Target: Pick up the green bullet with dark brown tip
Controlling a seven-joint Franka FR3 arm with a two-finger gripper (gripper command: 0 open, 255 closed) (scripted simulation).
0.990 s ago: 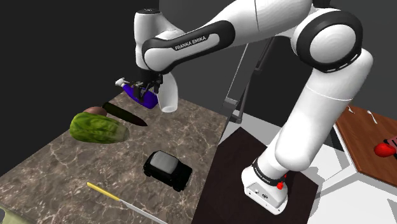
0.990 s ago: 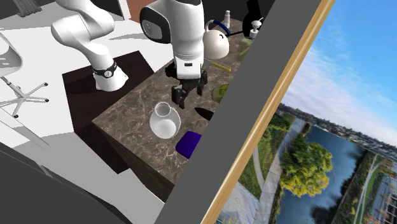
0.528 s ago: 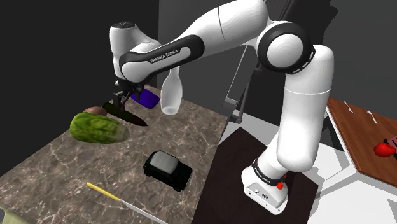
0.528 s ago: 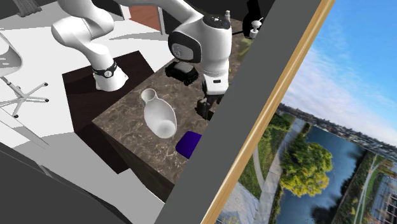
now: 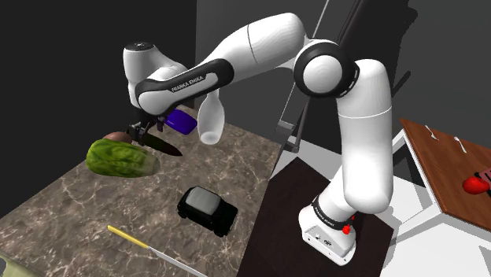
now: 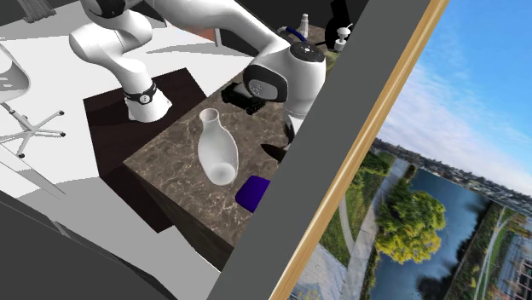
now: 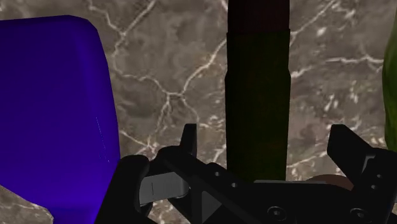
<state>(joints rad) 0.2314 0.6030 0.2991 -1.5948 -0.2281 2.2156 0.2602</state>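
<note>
Wrist view: pincer [image 7: 263, 132] with fingers apart and touching nothing, dark green bullet [image 7: 257, 95] lying on the marbled surface [image 7: 172, 83] in the gap between them. Long axis of the bullet directed straight away from the hand, dark brown tip at the far end, hence crosswise to the closing line of the fingers. Bare surface visible on both sides of the body. Blue spray bottle well out to one side, green lettuce [image 7: 392, 83] near on the other. Shoulder view: pincer [image 5: 141, 132] low over the end of the bullet [image 5: 157, 144] away from its pointed tip. Bullet flat on the surface [image 5: 71, 212], between lettuce [image 5: 120, 157] and blue spray bottle, white vase [image 5: 209, 118] just beyond. Judged step: final lowering before closure. Lower straight down without rotation, then close across the body. Judged risks: rolling of the round body on uneven finger contact; brushing of the lettuce by the finger on that side.
</note>
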